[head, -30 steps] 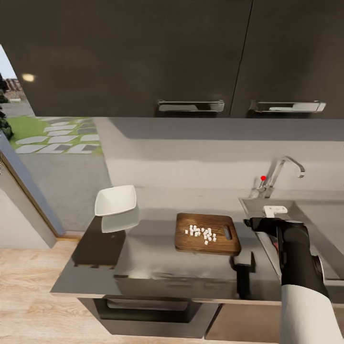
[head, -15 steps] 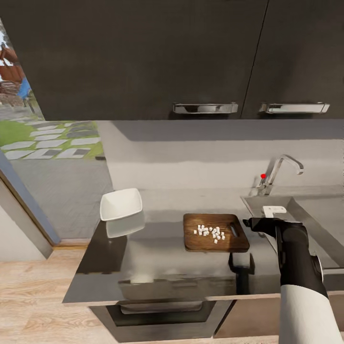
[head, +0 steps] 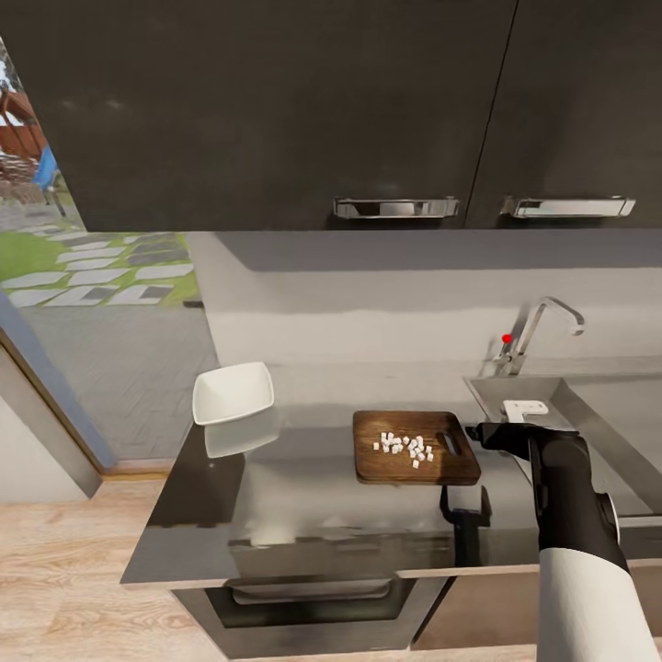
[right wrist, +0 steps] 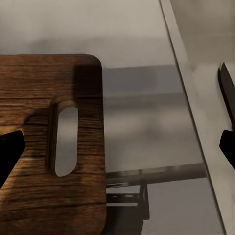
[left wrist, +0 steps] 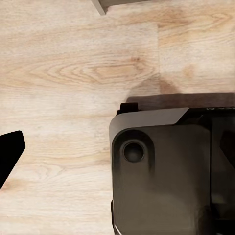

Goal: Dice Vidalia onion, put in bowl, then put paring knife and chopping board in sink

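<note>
Chopping board (head: 416,449) lay flat on countertop (head: 276,515), slot handle end (right wrist: 64,141) toward sink (head: 588,414). Diced onion (head: 405,447), small white cubes, heaped on board middle. White bowl (head: 233,393) sat well apart, near counter's far left corner. Faucet (head: 542,326) with red dot stood behind sink. Right gripper (head: 489,430) hovered just beside board's handle end, fingers spread, holding nothing. Left gripper (left wrist: 10,154) hung over wood floor (left wrist: 73,73); grip state undeterminable.
</note>
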Controlling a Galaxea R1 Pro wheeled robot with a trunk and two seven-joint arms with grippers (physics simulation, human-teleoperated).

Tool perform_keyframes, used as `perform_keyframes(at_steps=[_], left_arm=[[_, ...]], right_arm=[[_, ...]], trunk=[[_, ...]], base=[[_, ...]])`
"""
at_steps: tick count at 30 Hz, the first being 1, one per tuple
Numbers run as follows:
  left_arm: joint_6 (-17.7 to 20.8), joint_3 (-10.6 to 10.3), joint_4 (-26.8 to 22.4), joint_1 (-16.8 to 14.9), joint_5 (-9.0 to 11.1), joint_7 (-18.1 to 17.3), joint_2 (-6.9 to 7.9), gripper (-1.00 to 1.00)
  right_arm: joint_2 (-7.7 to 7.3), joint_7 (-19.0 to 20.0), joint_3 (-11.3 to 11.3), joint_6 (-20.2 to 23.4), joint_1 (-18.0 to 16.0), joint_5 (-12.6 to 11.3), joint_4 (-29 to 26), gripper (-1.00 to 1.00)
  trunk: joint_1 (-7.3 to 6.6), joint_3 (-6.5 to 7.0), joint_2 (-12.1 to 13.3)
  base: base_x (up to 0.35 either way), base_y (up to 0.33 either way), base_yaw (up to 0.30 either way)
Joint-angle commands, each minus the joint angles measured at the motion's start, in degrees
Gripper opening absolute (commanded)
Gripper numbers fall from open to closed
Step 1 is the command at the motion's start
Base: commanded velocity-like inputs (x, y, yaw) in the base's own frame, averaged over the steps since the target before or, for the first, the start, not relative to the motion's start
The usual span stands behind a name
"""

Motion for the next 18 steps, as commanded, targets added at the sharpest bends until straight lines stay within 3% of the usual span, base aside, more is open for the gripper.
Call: perform_keyframes(at_steps=[1,18], left_arm=[[-0.42,-0.47,0.27,-0.12,0.11,0.24,-0.03,1.0],[-0.4,-0.47,0.27,-0.11,0.11,0.24,-0.08,1.0]], right_arm=[[0.04,0.58,-0.16,0.12,-0.08,0.59,-0.06,1.0],[0.07,0.6,-0.06,0.1,-0.08,0.5,-0.06,1.0]], trunk=[[0.03,-0.18,-0.13],[0.03,-1.54,-0.13]], base=[[0.0,0.0,0.0],[0.0,0.0,0.0]])
